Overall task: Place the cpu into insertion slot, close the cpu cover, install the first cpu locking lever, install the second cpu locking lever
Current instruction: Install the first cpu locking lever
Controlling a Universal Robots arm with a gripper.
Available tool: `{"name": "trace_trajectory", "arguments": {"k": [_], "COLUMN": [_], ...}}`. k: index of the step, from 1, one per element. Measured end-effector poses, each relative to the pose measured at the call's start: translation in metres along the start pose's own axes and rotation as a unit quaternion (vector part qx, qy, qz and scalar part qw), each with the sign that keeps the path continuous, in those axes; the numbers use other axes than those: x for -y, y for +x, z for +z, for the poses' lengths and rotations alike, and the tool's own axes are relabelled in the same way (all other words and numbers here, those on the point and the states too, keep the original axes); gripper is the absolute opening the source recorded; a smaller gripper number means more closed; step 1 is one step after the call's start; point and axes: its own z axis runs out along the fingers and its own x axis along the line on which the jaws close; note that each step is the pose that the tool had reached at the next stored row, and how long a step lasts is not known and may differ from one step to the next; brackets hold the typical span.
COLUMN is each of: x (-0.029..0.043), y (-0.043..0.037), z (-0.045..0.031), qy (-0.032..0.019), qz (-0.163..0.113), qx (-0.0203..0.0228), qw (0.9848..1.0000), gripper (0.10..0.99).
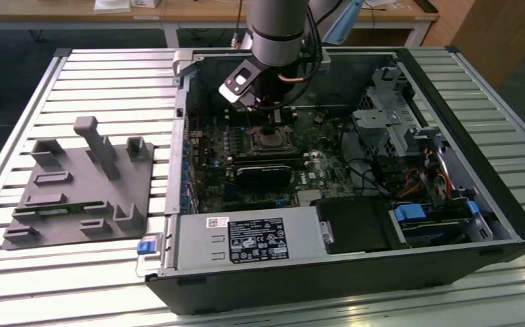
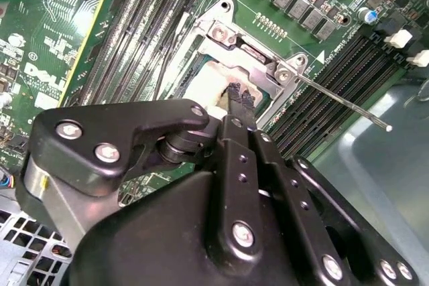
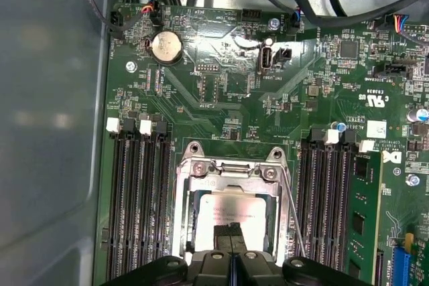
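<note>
The end effector [image 3: 231, 232] has its two fingers pressed together with nothing between them. The tips are at the chip [image 3: 231, 209], though whether they touch it I cannot tell. The chip lies flat in the socket [image 1: 270, 140]. The silver cover frame [image 3: 228, 171] lies down around it, and the chip's pale top shows through the frame's window. In the second wrist view a thin lever [image 2: 348, 106] runs out from the frame's corner over the memory slots [image 3: 137, 199]. Green board [image 3: 221, 78] surrounds the socket. In the exterior view the arm [image 1: 276, 27] reaches down into an open computer case [image 1: 335, 289]. The case sits on a slatted tabletop [image 1: 108, 75], with a grey holder [image 1: 80, 191] well apart at the exterior view's left.
</note>
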Motion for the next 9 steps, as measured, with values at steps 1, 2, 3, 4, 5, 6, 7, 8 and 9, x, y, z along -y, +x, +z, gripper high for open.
{"name": "trace_trajectory", "arguments": {"k": [1,2,3,4,5,6,7,8,9], "x": [0.0,0.0,0.0,0.0,0.0,0.0,-0.0001,-0.0001,-0.0001], "y": [0.0,0.0,0.0,0.0,0.0,0.0,0.0001,0.0001,0.0001], "z": [-0.0004,-0.0011,-0.0018,-0.0028,-0.004,-0.0054,-0.0068,-0.0086,-0.0109], "qy": [0.0001,0.0001,0.0,0.0,0.0001,0.0,0.0,0.0,0.0], "qz": [0.0,0.0,0.0,0.0,0.0,0.0,0.0,0.0,0.0], "qx": [0.0001,0.0001,0.0,0.0001,0.0001,0.0,0.0,0.0,0.0], "qw": [1.0,1.0,1.0,1.0,1.0,1.0,1.0,1.0,1.0], "gripper": [0.106,0.106,0.106,0.106,0.106,0.106,0.106,0.106,0.106]}}
